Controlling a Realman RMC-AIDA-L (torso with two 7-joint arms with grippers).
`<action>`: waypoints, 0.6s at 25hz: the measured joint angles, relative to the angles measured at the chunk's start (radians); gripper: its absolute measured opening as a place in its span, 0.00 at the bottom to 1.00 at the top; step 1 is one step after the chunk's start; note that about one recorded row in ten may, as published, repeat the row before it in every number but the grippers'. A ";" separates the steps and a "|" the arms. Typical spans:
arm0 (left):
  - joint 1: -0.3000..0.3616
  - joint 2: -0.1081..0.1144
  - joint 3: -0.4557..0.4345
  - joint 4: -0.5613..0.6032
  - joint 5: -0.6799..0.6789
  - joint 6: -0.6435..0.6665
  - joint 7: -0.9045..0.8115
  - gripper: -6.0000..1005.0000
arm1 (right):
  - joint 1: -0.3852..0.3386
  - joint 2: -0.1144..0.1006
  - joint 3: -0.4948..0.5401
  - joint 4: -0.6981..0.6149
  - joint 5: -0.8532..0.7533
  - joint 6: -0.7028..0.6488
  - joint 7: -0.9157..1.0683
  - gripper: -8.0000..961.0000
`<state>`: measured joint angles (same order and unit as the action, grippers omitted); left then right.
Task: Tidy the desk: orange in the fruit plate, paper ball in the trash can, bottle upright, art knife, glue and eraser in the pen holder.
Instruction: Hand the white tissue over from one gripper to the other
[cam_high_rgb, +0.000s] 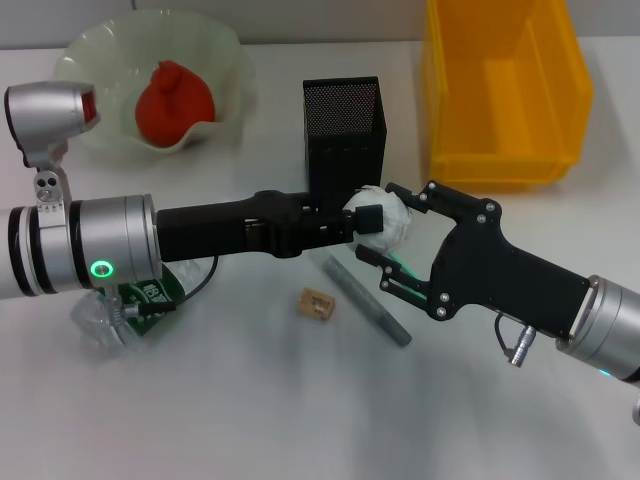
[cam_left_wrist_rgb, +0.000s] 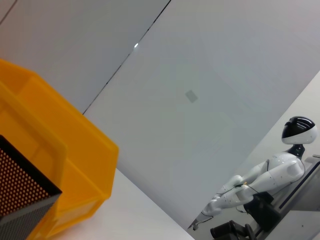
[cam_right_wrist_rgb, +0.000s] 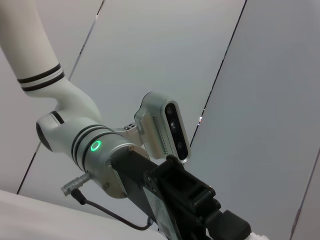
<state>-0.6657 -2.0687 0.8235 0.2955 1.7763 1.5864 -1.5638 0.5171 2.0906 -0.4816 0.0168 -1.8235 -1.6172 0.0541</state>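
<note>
Robotics lab, white counter (cam_high_rgb: 250, 420), pale panelled walls (cam_left_wrist_rgb: 200, 75), white humanoid robot (cam_left_wrist_rgb: 270, 175) standing in background, yellow storage bin (cam_high_rgb: 505, 90), black mesh pen holder (cam_high_rgb: 345, 135)

Head camera looks down on the desk (cam_high_rgb: 250, 420); both wrist cameras tilt upward toward walls.

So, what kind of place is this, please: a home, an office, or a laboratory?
Probably a robotics lab set up as a desk. A white humanoid robot stands by plain grey wall panels, and the white table holds staged props: a yellow bin, a mesh pen holder, a fruit plate.
</note>
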 joint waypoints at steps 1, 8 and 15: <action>0.000 0.000 0.000 0.001 0.000 0.000 0.000 0.49 | 0.000 0.000 0.000 0.000 0.000 0.000 0.001 0.61; -0.005 0.001 0.005 0.004 -0.001 -0.002 -0.002 0.49 | 0.003 -0.002 0.000 0.000 -0.001 -0.001 0.003 0.60; -0.006 0.002 0.005 0.007 -0.002 -0.001 -0.004 0.49 | 0.006 -0.003 0.000 -0.001 0.000 -0.002 0.004 0.59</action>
<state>-0.6716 -2.0664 0.8281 0.3028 1.7748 1.5850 -1.5681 0.5234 2.0877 -0.4814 0.0155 -1.8238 -1.6188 0.0580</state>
